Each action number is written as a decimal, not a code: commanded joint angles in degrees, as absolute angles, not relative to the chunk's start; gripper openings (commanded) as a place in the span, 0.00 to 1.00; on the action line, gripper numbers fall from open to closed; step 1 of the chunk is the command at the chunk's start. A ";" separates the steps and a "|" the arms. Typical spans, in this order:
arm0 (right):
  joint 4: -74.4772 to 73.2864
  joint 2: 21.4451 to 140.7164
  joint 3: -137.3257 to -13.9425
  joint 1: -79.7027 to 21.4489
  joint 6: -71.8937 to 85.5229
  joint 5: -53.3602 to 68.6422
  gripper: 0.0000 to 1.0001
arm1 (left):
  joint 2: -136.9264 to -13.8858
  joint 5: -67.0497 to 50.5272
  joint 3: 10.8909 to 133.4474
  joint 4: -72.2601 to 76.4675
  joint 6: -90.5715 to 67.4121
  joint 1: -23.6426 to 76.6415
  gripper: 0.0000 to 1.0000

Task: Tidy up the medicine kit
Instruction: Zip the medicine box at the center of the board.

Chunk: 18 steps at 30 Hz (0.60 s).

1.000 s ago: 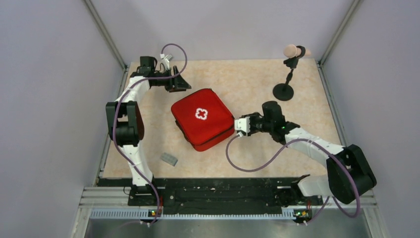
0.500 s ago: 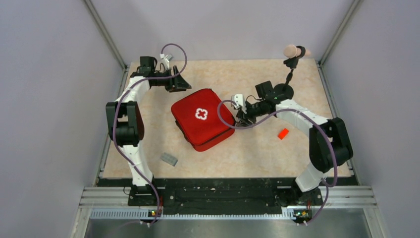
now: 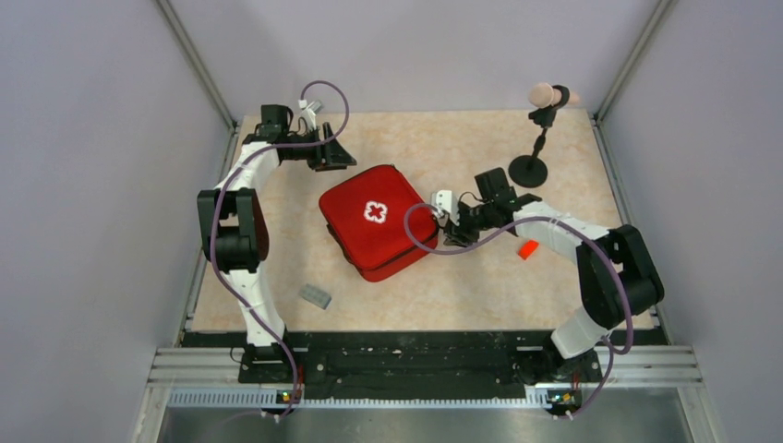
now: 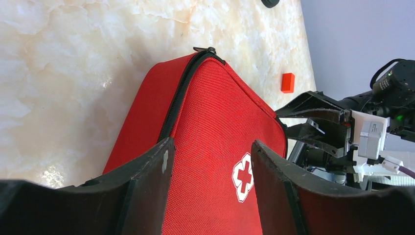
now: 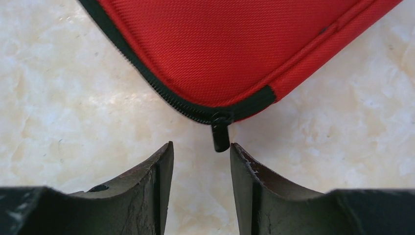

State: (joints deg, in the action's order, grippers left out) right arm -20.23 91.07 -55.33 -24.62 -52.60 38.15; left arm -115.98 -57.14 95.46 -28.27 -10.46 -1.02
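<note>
At the far left of the table point(image 3: 480, 148), the left gripper point(image 3: 336, 157) hangs just beyond the far left corner of the medicine kit point(image 3: 379, 226). Its two fingers are spread wide and nothing is between them; in the left wrist view the red lid and its white cross show through the gap, and whether the fingertips touch the fabric cannot be told. Nearer the arm bases, well apart from the pouch, a small grey piece point(image 3: 315, 296) lies flat on the marbled surface. The medicine kit sits around the middle of the table, turned cornerwise, lid up and cross facing up, with the black zipper running along its edge. At its right corner the right gripper point(image 3: 450, 224) points in low toward the pouch. The right wrist view shows its fingers parted and gripping nothing. The black zipper pull point(image 5: 220, 137) hangs from the corner just ahead of the gap, closer to the finger on the right of that view, and touches neither finger. On the near side of this arm's forearm, a small orange-red block point(image 3: 527, 248) rests on the table apart from the kit. A black stand point(image 3: 529, 169) with a round base and a pink top stands upright near the far right corner.
</note>
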 commanded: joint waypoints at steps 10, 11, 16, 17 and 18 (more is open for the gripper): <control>-6.01 89.94 -55.25 -27.62 -45.73 30.67 0.38 | -112.76 -57.33 95.23 -27.56 -9.87 -0.88 0.63; -6.35 90.12 -55.53 -27.60 -45.85 30.75 0.35 | -112.82 -57.46 95.19 -27.44 -9.85 -0.88 0.63; -8.39 89.82 -55.74 -27.62 -48.01 32.24 0.18 | -113.18 -57.77 95.43 -26.79 -10.64 -0.88 0.63; -8.73 89.56 -55.79 -27.63 -48.52 32.77 0.15 | -113.33 -57.87 95.49 -26.66 -10.82 -0.86 0.63; -8.98 89.27 -55.80 -27.62 -48.96 33.22 0.13 | -113.50 -57.90 95.60 -26.51 -11.00 -0.88 0.63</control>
